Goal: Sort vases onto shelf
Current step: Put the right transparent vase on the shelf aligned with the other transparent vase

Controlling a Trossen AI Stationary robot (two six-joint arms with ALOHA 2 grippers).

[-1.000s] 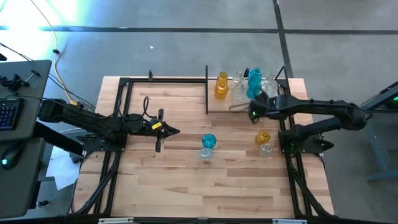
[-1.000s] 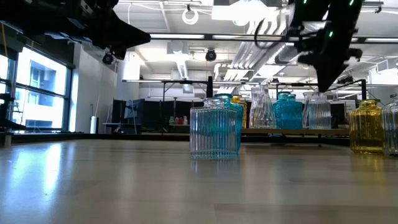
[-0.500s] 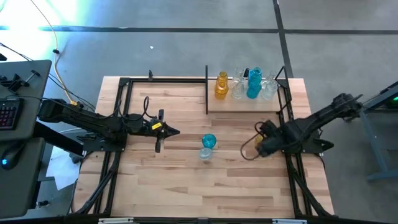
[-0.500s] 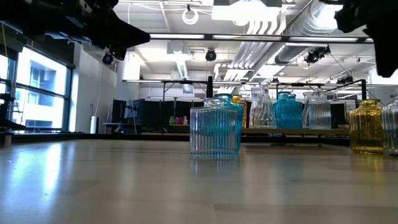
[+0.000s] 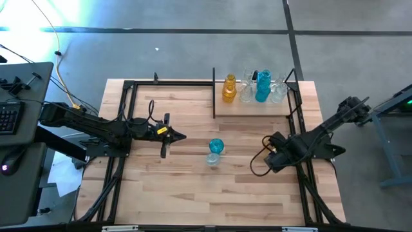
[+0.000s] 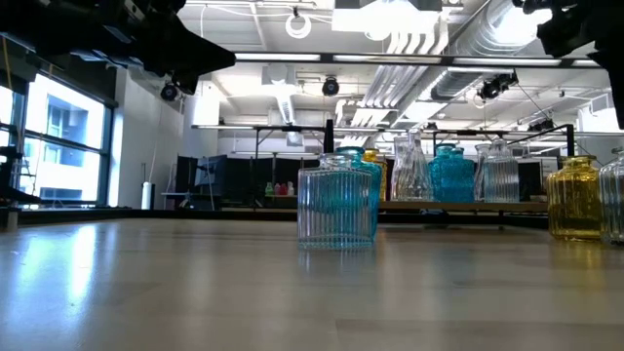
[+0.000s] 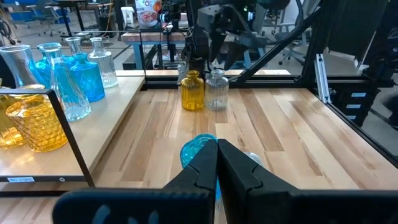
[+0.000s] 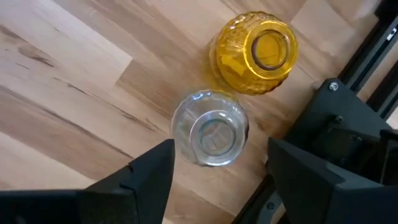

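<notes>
Lighting even and bright overall. Strong bluish-white glare on the grey concrete floor [image 5: 84,16], far beyond the left arm's black two-finger pincer [image 5: 164,135], which casts only a faint shadow. From table height: long white ceiling strip lights [image 6: 322,58] overhead, daylight through the tall window [image 6: 58,136], and a soft sheen on the near pale wooden tabletop [image 6: 195,292], which is blurred. Under the right arm's black two-finger pincer [image 8: 217,168], the ribbed clear glass vase [image 8: 210,128] and amber-yellow glass vase [image 8: 254,52] are sharp; the pincer's fingers [image 8: 149,180] are out of focus.
</notes>
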